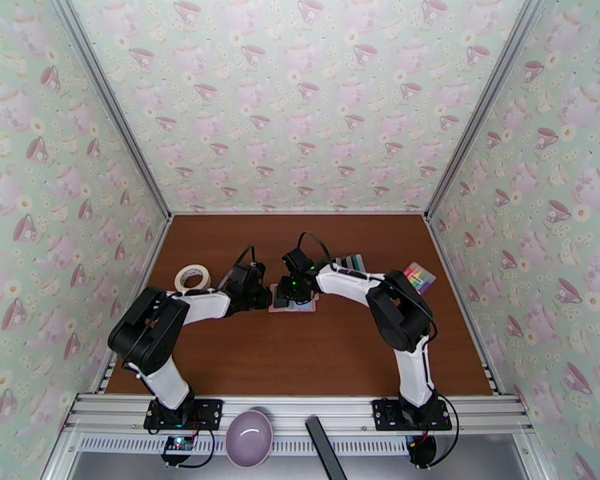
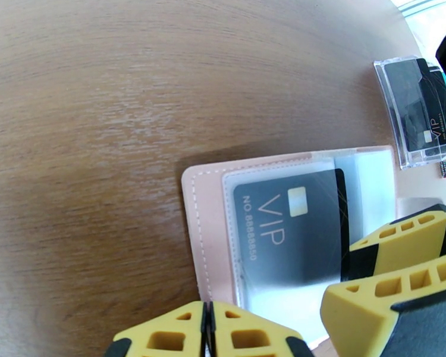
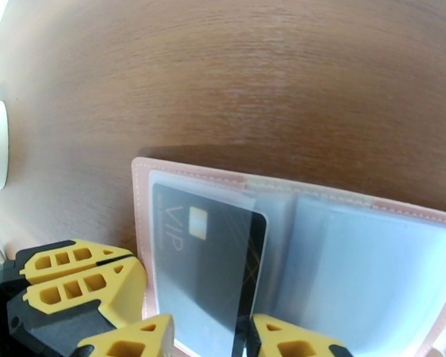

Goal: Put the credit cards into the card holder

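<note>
1. Yellow-fingered left gripper (image 2: pixel 206 329): clenched on nothing.
2. Pink stitched fold-over card holder (image 2: pixel 206 233), just beside it, lies open on brown wooden table (image 2: pixel 104 114).
3. Black VIP credit card (image 3: pixel 205 269) partly in clear pocket; right gripper (image 3: pixel 211 337) straddles its end (grip unclear).
4. Beyond: clear plastic case (image 2: pixel 392 99) holding dark cards (image 2: pixel 428 108).

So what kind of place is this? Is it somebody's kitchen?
Probably not a kitchen: it looks like a robot test booth. Teacup-patterned wallpaper panels sit in silver metal rails around a brown wooden tabletop, with two black-and-white robot arms bolted at its near edge.
</note>
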